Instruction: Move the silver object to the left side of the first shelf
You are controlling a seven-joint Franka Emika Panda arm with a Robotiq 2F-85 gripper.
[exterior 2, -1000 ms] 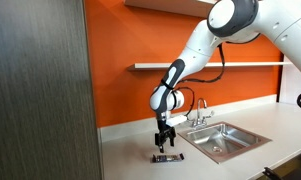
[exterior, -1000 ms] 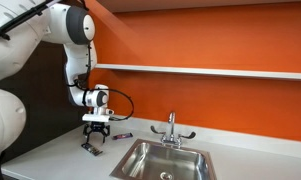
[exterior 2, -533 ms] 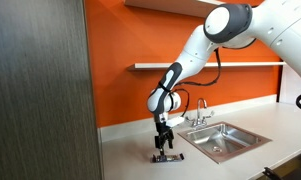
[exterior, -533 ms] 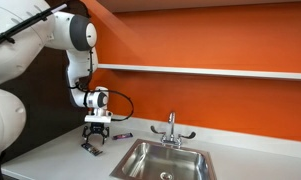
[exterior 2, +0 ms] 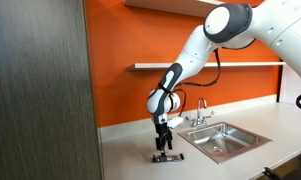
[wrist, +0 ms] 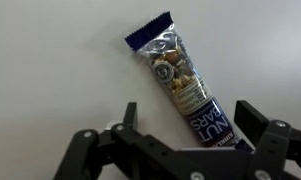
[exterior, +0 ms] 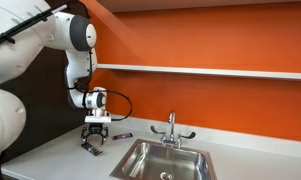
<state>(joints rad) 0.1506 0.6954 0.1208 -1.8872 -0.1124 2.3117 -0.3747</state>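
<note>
The long silver-blue snack bar (wrist: 180, 85) has a glossy, crinkled foil wrapper. The pale countertop (wrist: 50, 60) looks smooth and matt. The rectangular sink (exterior: 138, 160) is brushed metal, the small faucet (exterior: 171, 127) shiny chrome. The black gripper (wrist: 185, 112) looks like matt plastic.

Open counter (wrist: 50, 60) lies all round the silver object (wrist: 185, 90); the sink (exterior 2: 225, 142) sits near.

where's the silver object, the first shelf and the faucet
silver object (wrist: 182, 82), wrist view, middle of its wrapper
first shelf (exterior: 210, 71), in an exterior view, front edge
faucet (exterior: 171, 125), in an exterior view, upright stem
</note>
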